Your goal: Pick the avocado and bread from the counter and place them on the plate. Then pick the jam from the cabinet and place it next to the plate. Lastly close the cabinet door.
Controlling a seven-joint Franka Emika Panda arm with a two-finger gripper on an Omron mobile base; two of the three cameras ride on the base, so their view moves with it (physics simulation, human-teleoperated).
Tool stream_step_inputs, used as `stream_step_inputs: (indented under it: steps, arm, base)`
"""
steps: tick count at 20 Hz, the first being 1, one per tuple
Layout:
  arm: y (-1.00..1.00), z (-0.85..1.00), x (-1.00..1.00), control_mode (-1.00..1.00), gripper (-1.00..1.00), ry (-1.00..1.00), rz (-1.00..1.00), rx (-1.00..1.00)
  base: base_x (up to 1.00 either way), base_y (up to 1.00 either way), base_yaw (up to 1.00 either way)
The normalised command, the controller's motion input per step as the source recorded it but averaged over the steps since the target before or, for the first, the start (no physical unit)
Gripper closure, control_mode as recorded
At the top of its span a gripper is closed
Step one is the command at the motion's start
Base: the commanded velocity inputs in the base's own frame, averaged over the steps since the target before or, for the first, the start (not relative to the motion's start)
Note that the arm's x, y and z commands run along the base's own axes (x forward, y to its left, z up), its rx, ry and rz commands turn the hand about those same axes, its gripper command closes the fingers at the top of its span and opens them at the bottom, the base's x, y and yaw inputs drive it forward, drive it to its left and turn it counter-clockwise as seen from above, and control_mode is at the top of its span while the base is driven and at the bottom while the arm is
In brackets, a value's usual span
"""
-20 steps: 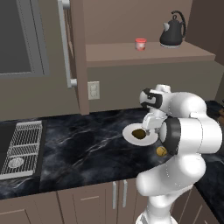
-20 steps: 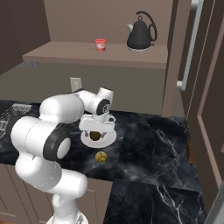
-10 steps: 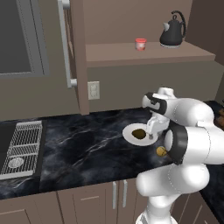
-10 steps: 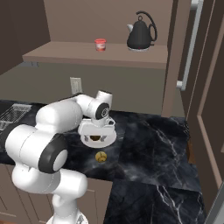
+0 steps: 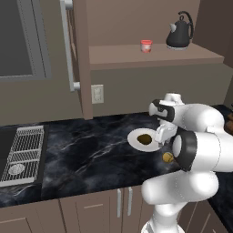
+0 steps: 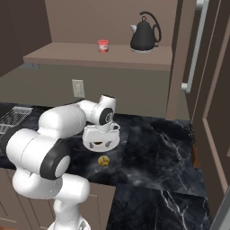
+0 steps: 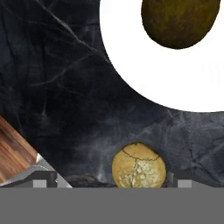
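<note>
**Bread next, just off the plate's near rim**

Bread roll (image 7: 138, 165) lies on the black counter (image 7: 65, 109) below my fingertips, nearer the right one, round, no long axis. Avocado (image 7: 179, 22) sits on the plate (image 7: 144, 74). My gripper (image 7: 111, 181) is spread, empty. Since a second ago I have swung off the plate toward the roll.

avocado (image 7: 180, 21) x1 | bread roll (image 7: 138, 165) x1 | white plate (image 5: 134, 138) x1 | red-lidded jam jar (image 5: 146, 46) x1 | black kettle (image 5: 179, 32) x1 | wall outlet (image 5: 97, 93) x1 | stovetop grate (image 5: 25, 150) x1 | robot arm (image 6: 67, 121) x1
</note>
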Motion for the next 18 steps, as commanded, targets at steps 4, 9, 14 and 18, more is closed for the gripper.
stream_step_inputs:
  steps: [4, 9, 14, 18]
  arm:
    - [-0.18, -0.16, -0.02, -1.00, -1.00, 0.00, 0.03, -0.01]
    - [-0.11, -0.15, -0.03, -1.00, -1.00, 0.00, -0.03, 0.00]
    - [-0.03, -0.08, -0.12, -1.00, -1.00, 0.00, -0.08, 0.00]
    - [-0.02, -0.09, -0.24, -1.00, -1.00, 0.00, -0.10, 0.00]
  base:
    - [0.00, 0.00, 0.00]
    - [0.00, 0.00, 0.00]
    - [0.00, 0.00, 0.00]
    - [0.00, 0.00, 0.00]
